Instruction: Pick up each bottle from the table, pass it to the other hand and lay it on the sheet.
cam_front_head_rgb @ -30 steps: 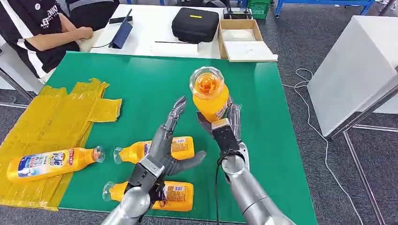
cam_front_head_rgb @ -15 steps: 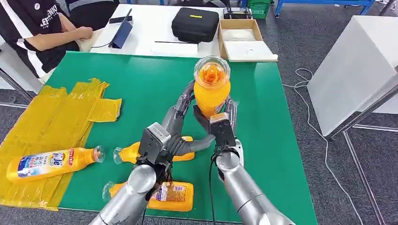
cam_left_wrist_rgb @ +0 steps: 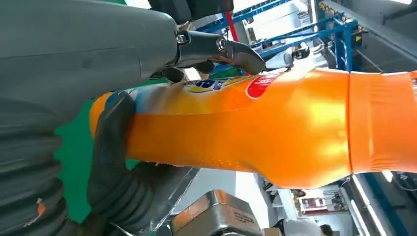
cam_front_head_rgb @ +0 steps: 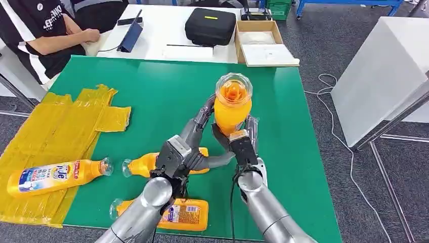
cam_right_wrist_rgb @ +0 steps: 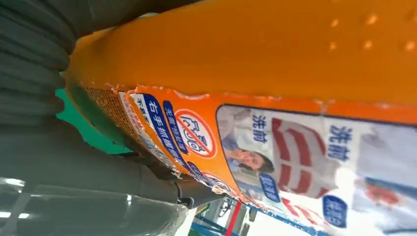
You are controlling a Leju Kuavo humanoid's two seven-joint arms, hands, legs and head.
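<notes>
The right hand (cam_front_head_rgb: 238,139) holds an orange bottle (cam_front_head_rgb: 231,104) upright above the green desk (cam_front_head_rgb: 152,81), its clear cap toward the camera. The left hand (cam_front_head_rgb: 189,149) keeps its fingers (cam_left_wrist_rgb: 110,147) open beside the same bottle's body on the other side. 2 more bottles lie on the desk near the arms; 1 bottle (cam_front_head_rgb: 55,176) lies on the yellow sheet (cam_front_head_rgb: 60,121)

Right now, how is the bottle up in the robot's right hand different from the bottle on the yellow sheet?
The held bottle stands upright above the green table, between the right hand and left hand. The sheet bottle lies on its side on the yellow sheet, untouched. Both are orange with clear caps.
</notes>
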